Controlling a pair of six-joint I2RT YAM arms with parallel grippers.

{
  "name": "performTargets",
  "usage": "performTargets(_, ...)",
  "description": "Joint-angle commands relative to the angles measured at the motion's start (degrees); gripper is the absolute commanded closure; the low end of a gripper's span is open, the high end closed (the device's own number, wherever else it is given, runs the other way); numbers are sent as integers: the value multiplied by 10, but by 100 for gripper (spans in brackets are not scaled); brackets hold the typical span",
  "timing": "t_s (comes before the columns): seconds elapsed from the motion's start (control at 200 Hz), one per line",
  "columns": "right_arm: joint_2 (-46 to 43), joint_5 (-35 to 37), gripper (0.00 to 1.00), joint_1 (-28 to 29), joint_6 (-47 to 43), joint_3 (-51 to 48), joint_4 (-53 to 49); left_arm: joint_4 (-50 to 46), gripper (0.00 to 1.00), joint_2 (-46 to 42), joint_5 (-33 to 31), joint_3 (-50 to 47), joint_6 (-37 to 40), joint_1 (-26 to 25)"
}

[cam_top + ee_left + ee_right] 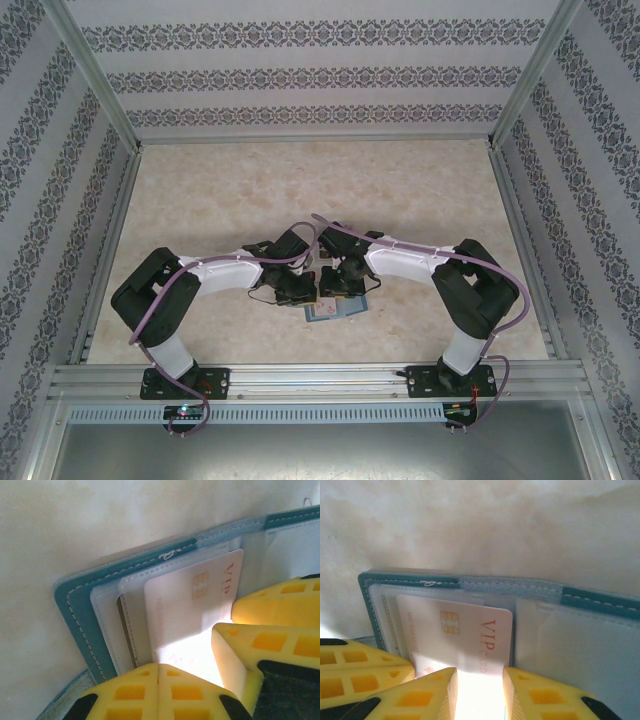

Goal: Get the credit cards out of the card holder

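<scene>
Credit card laid flat in opened card holder, at 12 o'clock from right gripper; long axis 12–6. Right jaws parted over its near end, nothing clamped. Left gripper clenched empty, set against holder's pockets.

A pale cream desk with a faintly marbled surface, framed by metal rails along its left, right and far edges. Lying directly on it is the teal card holder, opened flat close to the near edge and roughly midway between the left and right edges. Seen close from the wrist cameras, the holder's white-stitched cover rests flush against the mottled desk top, rounded corner down, its paler blue spine also flat on the surface
</scene>
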Motion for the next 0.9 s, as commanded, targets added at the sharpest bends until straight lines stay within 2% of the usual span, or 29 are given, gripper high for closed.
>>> performTargets(0.0,-10,31,68,-7,-10,3,-35,-34,100,-11,-21,-6,13,-9)
performTargets(0.32,-33,23,68,-8,-3,-5,-25,-44,100,-30,-24,5,10,-9)
performTargets(0.59,-35,20,69,-12,1,-14,-14,-44,100,-8,-19,35,9,-19)
performTargets(0.894,-24,-4,75,-16,1,-26,11,-51,100,22,-21,55,16,-22)
